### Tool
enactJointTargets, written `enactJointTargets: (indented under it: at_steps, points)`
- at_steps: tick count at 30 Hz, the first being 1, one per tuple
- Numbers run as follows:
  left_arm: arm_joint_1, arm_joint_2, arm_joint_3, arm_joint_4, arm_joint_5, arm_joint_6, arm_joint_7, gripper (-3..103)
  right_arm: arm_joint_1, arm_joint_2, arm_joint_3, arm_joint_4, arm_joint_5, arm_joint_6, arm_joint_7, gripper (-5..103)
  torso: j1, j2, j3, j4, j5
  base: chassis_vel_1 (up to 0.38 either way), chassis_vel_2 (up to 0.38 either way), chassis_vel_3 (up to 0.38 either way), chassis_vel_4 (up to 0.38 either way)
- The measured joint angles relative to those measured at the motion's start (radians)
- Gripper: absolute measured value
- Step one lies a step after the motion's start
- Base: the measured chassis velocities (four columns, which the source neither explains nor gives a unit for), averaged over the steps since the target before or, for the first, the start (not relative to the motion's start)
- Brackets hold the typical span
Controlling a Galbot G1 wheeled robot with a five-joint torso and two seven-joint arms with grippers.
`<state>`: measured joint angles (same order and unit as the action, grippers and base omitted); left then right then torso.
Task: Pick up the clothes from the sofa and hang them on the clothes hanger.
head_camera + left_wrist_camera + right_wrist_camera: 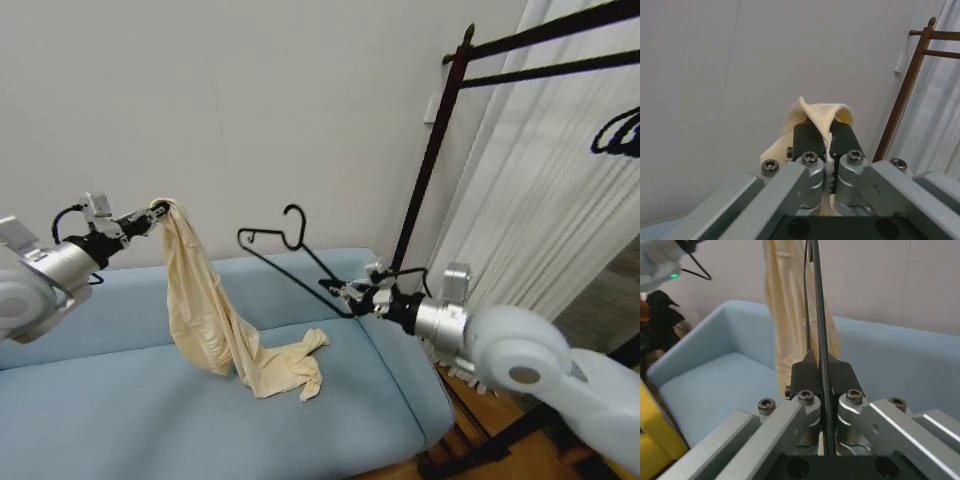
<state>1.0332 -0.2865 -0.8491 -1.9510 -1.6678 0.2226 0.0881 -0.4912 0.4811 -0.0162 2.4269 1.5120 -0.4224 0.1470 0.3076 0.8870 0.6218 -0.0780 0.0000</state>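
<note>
Fingers [805,140] of the left gripper [155,212] are squeezed shut on the top edge of the yellow cloth [205,320]. In the left wrist view, a little fold of the cloth [822,112] is seen poking up between the two black pads of this gripper [828,150]. The cloth is held up high over the blue sofa [120,420]. It hangs straight down in a long strip, and its bottom end is left lying crumpled on the seat.

The right gripper [350,293] is clamped on the black hanger [290,270]. In the right wrist view, the thin bar of the hanger [817,300] is gripped between the pads of this gripper [821,375] and is pointed away from it, toward the cloth [785,300] with the sofa [730,390] below.

The hanger is held out to the robot's left, with its hook turned up. Its far tip is near the hanging cloth, but a gap is seen between them. So the cloth lies to the left of the hanger, and its long side runs up and down while the hanger bar slants across. It is judged that the two must be brought together before anything can be hung.

The brown clothes rack [430,150] is stood behind the right arm, so that arm is the nearer one to it.
</note>
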Motion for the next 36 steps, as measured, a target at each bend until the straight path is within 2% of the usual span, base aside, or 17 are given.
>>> enactJointTargets:
  at_steps: [3,12,18,21,36]
  points:
    - [0.017,0.019,-0.008,0.001,-0.002,0.009,0.004,1,-0.002,0.053,-0.008,0.015,-0.01,0.009,0.003,2,0.0,0.0,0.0,0.0003,-0.0002,0.0,0.0,0.0,0.0]
    - [0.023,0.027,-0.013,-0.011,0.003,0.014,-0.002,1,0.018,0.088,-0.031,0.015,-0.029,0.021,0.012,2,0.0,0.0,0.0,-0.0001,-0.0002,0.0,0.0,0.0,0.0]
    - [0.022,0.024,-0.017,-0.027,0.01,0.016,-0.013,1,0.051,0.125,-0.08,-0.024,-0.091,0.012,0.007,2,0.0,0.0,0.0,0.0002,0.0,0.0,0.0,0.0,0.0]
    - [0.021,0.015,-0.018,-0.041,0.027,0.018,-0.017,1,0.076,0.133,-0.111,-0.046,-0.122,0.009,0.005,2,0.0,0.0,0.0,0.0001,0.0,0.0,0.0,0.0,0.0]
    - [0.006,-0.001,-0.017,-0.061,0.039,0.026,-0.046,1,0.124,0.136,-0.176,-0.028,-0.147,0.011,-0.018,2,0.0,0.0,0.0,0.0001,0.0,0.0,0.0,0.0,0.0]
